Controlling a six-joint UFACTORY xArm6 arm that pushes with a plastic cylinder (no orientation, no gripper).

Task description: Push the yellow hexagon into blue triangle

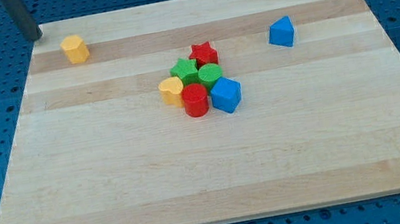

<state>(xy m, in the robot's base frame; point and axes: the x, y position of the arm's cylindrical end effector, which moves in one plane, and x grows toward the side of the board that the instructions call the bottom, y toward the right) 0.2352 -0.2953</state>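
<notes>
The yellow hexagon [75,49] sits near the board's top left corner. The blue triangle [281,32] sits toward the view's upper right, far from the hexagon. My rod comes down at the view's top left, and my tip [33,36] rests at the board's top left corner, a short way left of and above the yellow hexagon, not touching it.
A cluster of blocks sits mid-board between hexagon and triangle: a red star [204,53], a green star [185,71], a green round block [211,75], a yellow heart [171,91], a red cylinder [196,100], a blue cube-like block [226,95]. The wooden board [218,174] lies on a blue perforated table.
</notes>
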